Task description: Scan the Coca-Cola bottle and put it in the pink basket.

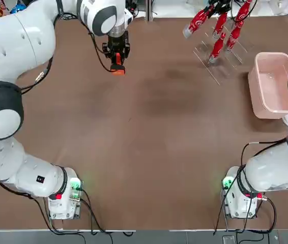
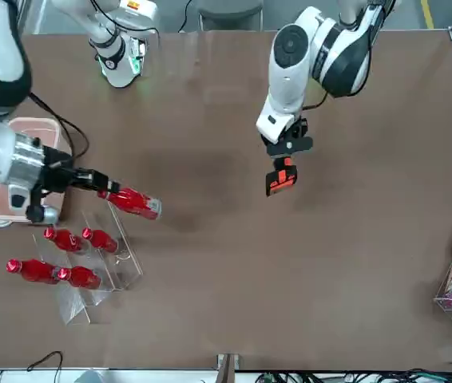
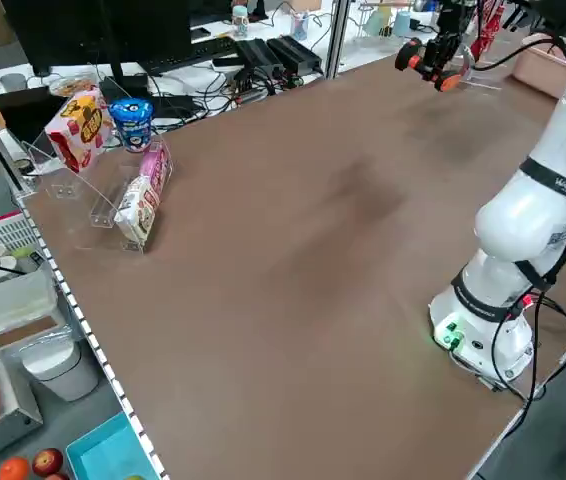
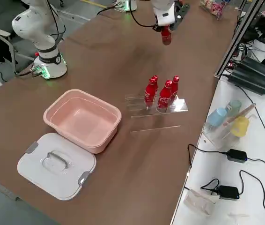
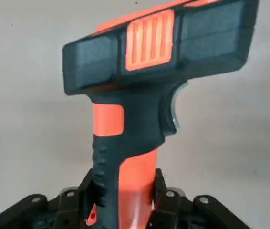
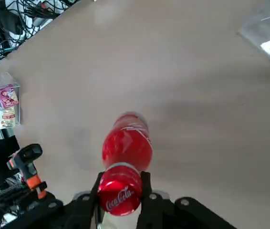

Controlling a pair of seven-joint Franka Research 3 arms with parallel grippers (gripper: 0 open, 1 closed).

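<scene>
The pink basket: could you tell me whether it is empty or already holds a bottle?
Empty: the right side view shows the bare floor inside the pink basket.

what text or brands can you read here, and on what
"Coca-Cola", on the cap of the red bottle in the right hand
The white script on that bottle's side is cut off by its curve
Writing on the snack bags and the blue tub: too small to read
</scene>
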